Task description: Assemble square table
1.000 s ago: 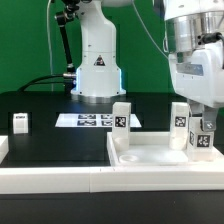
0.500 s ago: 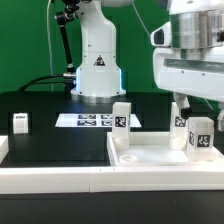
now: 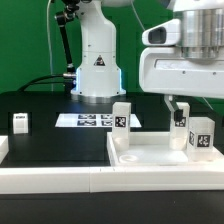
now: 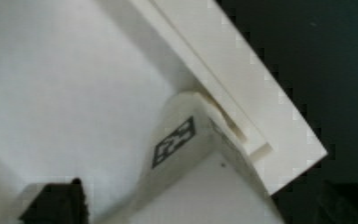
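The white plastic square slab with a raised rim lies at the exterior view's lower right on the black table surface. Three small white tagged block legs stand upright on it: one at its far left corner, one at the back right and one at the near right. The two-finger gripper hangs just above that right-hand pair with its jaws spread wide and nothing between them. In the wrist view both dark fingertips sit well clear of a leg standing just beside the slab's rim. The fourth leg sits alone, well apart, far to the exterior view's left of the jaws, beyond the marker board, but the next reach probably runs down to the near right leg. That leg is too small to tell its long axis. The second finger is hidden in the exterior view, and the hand's right side is cut off.
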Available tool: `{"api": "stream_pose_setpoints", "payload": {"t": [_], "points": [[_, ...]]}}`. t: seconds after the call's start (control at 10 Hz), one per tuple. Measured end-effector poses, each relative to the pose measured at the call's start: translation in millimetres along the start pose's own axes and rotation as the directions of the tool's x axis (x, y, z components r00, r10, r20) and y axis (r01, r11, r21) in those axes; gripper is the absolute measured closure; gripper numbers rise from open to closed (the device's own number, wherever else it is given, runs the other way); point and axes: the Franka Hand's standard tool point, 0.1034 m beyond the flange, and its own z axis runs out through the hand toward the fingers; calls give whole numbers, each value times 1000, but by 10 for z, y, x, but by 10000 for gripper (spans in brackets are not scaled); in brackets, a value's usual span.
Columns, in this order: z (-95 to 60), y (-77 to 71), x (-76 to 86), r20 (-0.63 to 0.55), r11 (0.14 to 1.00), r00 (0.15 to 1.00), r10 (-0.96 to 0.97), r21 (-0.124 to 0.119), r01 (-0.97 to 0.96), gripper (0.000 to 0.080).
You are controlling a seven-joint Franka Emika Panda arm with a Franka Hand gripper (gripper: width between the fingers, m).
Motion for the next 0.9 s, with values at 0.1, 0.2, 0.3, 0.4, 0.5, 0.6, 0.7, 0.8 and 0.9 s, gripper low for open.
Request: {"api": "stream_pose_setpoints", "payload": {"t": [0.1,0.2,0.3,0.4,0.5,0.6,0.7,0.8,0.9], "points": [[10,0,-13,-22,983,984,-177,-44,176,150],[17,-7,-13,-26,959,959,-282,-52,280,150],[27,-6,-15,-26,926,927,-375,-55,373,150],[27,-7,-16,-21,886,887,-461,-57,459,150],[27,-4,-14,-20,882,883,-470,-57,468,150],[26,9,0,-14,825,826,-563,-60,562,150],[24,7,2,-13,814,815,-580,-59,578,150],[20,1,3,-15,825,825,-564,-58,563,178],[21,6,6,-15,825,826,-564,-59,562,178]]}}
